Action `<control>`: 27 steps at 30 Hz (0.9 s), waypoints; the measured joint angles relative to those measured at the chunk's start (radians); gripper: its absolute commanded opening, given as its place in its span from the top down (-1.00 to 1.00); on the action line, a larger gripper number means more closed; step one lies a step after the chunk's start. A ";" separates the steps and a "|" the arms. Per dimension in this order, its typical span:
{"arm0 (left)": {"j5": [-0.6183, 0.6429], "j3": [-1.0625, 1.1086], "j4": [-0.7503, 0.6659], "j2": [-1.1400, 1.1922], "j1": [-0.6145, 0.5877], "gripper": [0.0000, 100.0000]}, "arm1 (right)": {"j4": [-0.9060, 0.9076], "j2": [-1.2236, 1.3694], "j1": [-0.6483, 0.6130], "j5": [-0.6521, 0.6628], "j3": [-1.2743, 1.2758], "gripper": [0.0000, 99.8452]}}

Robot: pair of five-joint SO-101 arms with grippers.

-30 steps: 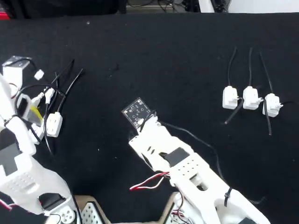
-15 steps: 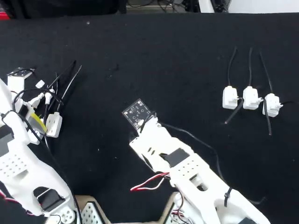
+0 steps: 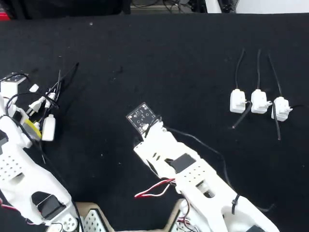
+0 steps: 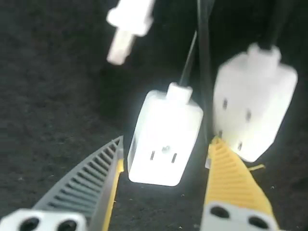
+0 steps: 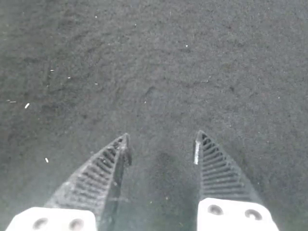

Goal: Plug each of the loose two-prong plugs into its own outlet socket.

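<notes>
A white outlet socket (image 4: 166,139) with two slots and a black cord sits between the yellow-backed fingers (image 4: 226,173) of my left gripper (image 4: 166,144), which is open around it. In the high view this socket (image 3: 48,126) stands at the table's left edge, amid a tangle of cords. A second white socket (image 4: 252,110) lies right beside it, and a small white plug (image 4: 127,29) lies just beyond. My right gripper (image 5: 161,142) is open over bare black cloth near the table's middle, with nothing between its fingers.
Three white plug blocks (image 3: 259,101) with black cords lie in a row at the far right. Loose black cords (image 3: 63,79) fan out from the left cluster. The right arm's white body (image 3: 193,179) crosses the front centre of the black cloth (image 3: 159,58).
The left arm has shifted left and back towards the table's left edge. The socket and its tangle of cords have moved with it. The right arm has kept still.
</notes>
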 measured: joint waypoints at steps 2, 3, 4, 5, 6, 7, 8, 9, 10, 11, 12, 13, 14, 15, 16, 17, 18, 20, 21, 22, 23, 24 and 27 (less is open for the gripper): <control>-0.005 -0.029 -0.003 0.006 -0.014 0.45 | 0.000 0.000 0.000 0.000 0.000 0.61; -0.006 -0.044 -0.005 0.006 -0.021 0.45 | 0.000 0.000 0.000 0.000 0.000 0.61; -0.009 -0.055 -0.003 0.006 -0.029 0.45 | 0.000 0.000 0.000 0.000 0.000 0.61; -0.018 -0.060 -0.005 0.006 -0.035 0.45 | 0.000 0.000 0.000 0.000 0.000 0.61; -0.029 -0.061 -0.005 0.006 -0.037 0.45 | 0.000 0.000 0.000 0.000 0.000 0.61; -0.040 -0.061 -0.005 0.006 -0.037 0.45 | 0.000 0.000 0.000 0.000 0.000 0.61; -0.048 -0.061 -0.005 0.006 -0.035 0.45 | 0.000 0.000 0.000 0.000 0.000 0.61; -0.051 -0.061 -0.005 0.006 -0.034 0.45 | 0.000 0.000 0.000 0.000 0.000 0.61; -0.054 -0.061 -0.005 0.006 -0.034 0.45 | 0.000 0.000 0.000 0.000 0.000 0.61; -0.058 -0.061 -0.005 0.008 -0.034 0.45 | 0.000 0.000 0.000 0.000 0.000 0.61; -0.060 -0.061 -0.005 0.017 -0.034 0.45 | 0.000 0.000 0.000 0.000 0.000 0.61; -0.060 -0.061 -0.005 0.028 -0.034 0.45 | 0.000 0.000 0.000 0.000 0.000 0.61; -0.060 -0.061 -0.005 0.041 -0.034 0.45 | 0.000 0.000 0.000 0.000 0.000 0.61; -0.060 -0.061 -0.005 0.058 -0.034 0.45 | 0.000 0.000 0.000 0.000 0.000 0.61; -0.060 -0.061 -0.005 0.075 -0.034 0.45 | 0.000 0.000 0.000 0.000 0.000 0.61; -0.060 -0.061 -0.005 0.091 -0.034 0.45 | 0.000 0.000 0.000 0.000 0.000 0.61; -0.060 -0.063 -0.005 0.100 -0.034 0.45 | 0.000 0.000 0.000 0.000 0.000 0.61; -0.060 -0.066 -0.005 0.112 -0.035 0.50 | 0.000 0.000 0.000 0.000 0.000 0.61; -0.060 -0.066 -0.005 0.112 -0.035 0.57 | 0.000 0.000 0.000 0.000 0.000 0.61; -0.060 -0.069 -0.006 0.114 -0.035 0.66 | 0.000 0.000 0.000 0.000 0.000 0.61; -0.060 -0.078 0.000 0.114 -0.035 0.77 | 0.000 0.000 0.000 0.000 0.000 0.61; -0.060 -0.087 0.009 0.115 -0.035 0.90 | 0.000 0.000 0.000 0.000 0.000 0.61; -0.066 -0.135 0.078 0.117 -0.032 0.87 | 0.000 0.000 0.000 0.000 0.000 0.61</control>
